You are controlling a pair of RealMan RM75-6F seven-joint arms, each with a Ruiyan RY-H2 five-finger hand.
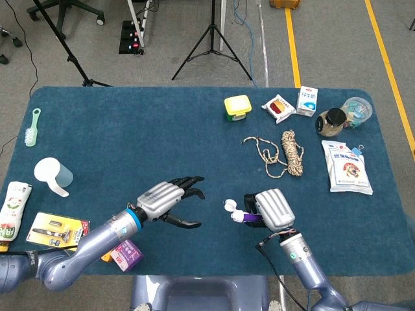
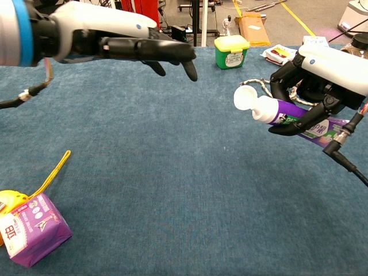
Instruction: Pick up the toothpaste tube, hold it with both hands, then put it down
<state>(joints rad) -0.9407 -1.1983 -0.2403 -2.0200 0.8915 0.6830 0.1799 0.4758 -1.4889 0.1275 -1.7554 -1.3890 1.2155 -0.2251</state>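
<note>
- Your right hand (image 2: 322, 77) has its fingers wrapped around the toothpaste tube (image 2: 290, 117) and holds it up off the blue table (image 1: 130, 142) — the white cap (image 2: 246, 98) points toward your left side.
- Your left hand (image 1: 165, 197) holds nothing. Its fingers are spread out and point at the cap, with a clear gap between them and the tube.
- The step now looks like this: bring the left hand to the tube so that 2 hands hold it.
- Go slow and straight toward the cap end. That is a bare part — the right hand covers the middle.
- Keep the right hand quiet and level while you come in, so the tube does not wobble.
- Open the left thumb away from the fingers, slide them around the white neck, then close softly.
- Do not push the cap sideways, or the tube may slip in the right hand.
- The rope (image 1: 292, 152) lies on the table farther back, well apart from both hands.
</note>
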